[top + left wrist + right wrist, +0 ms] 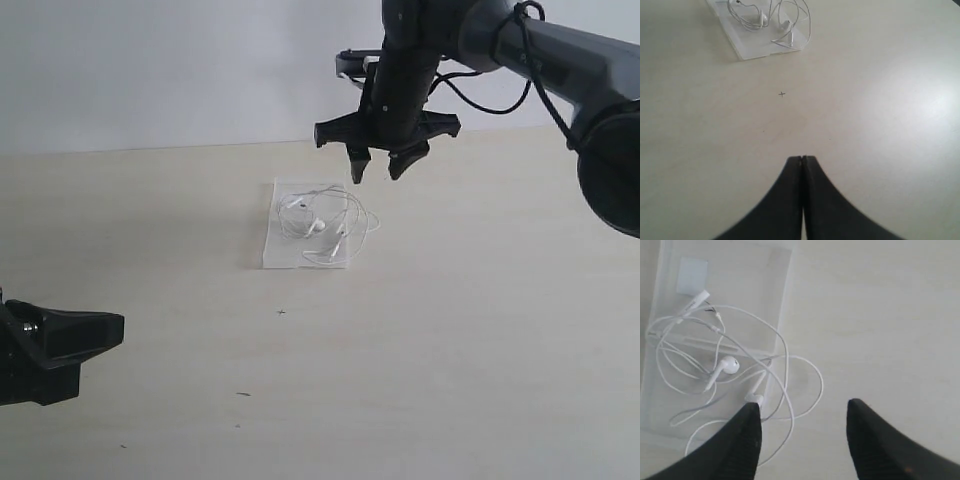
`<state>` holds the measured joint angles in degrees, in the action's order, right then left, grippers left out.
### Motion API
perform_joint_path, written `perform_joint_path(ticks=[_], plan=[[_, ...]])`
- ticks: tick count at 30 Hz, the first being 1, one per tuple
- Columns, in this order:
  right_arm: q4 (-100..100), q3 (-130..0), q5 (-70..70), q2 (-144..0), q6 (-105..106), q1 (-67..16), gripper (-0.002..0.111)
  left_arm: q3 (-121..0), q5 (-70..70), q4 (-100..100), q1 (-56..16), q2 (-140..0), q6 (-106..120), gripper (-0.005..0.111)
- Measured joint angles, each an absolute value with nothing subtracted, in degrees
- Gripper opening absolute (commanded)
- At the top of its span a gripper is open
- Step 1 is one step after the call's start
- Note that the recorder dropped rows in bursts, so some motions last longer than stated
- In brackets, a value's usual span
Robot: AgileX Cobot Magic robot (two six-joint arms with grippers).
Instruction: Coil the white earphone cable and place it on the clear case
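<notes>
The white earphone cable [314, 226] lies in a loose coil on the clear case [280, 252], which rests flat on the table. One loop spills past the case's edge onto the table. My right gripper [378, 168] hangs open above the case's far right corner, holding nothing. In the right wrist view the cable [729, 364] and case [747, 285] lie below the open gripper [805, 410], one earbud beside a fingertip [751, 412]. My left gripper [60, 345] hangs above the table at the near left, shut and empty. Its wrist view shows the shut tips [802, 159], with the case [747, 47] and cable [762, 19] far off.
The pale wooden table [450, 330] carries a small dark cross mark [281, 312] in front of the case, also visible as a cross mark [782, 93] in the left wrist view. A white wall stands behind the table. The right arm's black cables loop near its wrist.
</notes>
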<state>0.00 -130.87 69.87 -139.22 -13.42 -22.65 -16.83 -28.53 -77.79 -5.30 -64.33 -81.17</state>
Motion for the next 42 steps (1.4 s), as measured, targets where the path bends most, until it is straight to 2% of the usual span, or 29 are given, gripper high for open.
perform_joint_path(ticks=[1, 2, 5, 10, 15, 30, 39, 42], plan=[[0.0, -130.9, 69.9, -138.5, -13.4, -22.7, 0.048, -16.8, -28.5, -77.8, -5.3, -64.3, -81.2, 0.0], [0.0, -130.9, 69.9, -137.9, -13.6, -22.7, 0.039, -16.8, -28.5, -77.8, -5.3, -64.3, -81.2, 0.0], [-1.9, -130.9, 70.0, -136.2, -13.7, -22.7, 0.0, -16.8, -27.0, -78.4, -5.3, -64.3, -81.2, 0.0], [-6.7, -130.1, 70.0, -130.6, -12.8, -22.6, 0.0, -16.8, -18.2, -78.5, -5.3, -64.3, -81.2, 0.0], [-6.2, -123.0, 70.0, -124.3, -11.4, -22.6, 0.0, -16.8, -15.3, -78.5, -5.3, -64.3, -81.2, 0.0], [-9.0, -88.0, 69.9, -104.7, -10.9, -22.6, 0.0, -16.8, -15.1, -78.5, -5.3, -64.3, -81.2, 0.0], [-3.7, -68.0, 58.9, -86.7, -10.0, -22.6, 0.0, -16.8, -15.1, -78.5, -5.3, -64.3, -81.2, 0.0], [-3.6, -63.6, 59.2, -81.5, -9.7, -22.6, 0.0, -16.8, -15.1, -78.5, -5.3, -64.3, -81.2, 0.0]])
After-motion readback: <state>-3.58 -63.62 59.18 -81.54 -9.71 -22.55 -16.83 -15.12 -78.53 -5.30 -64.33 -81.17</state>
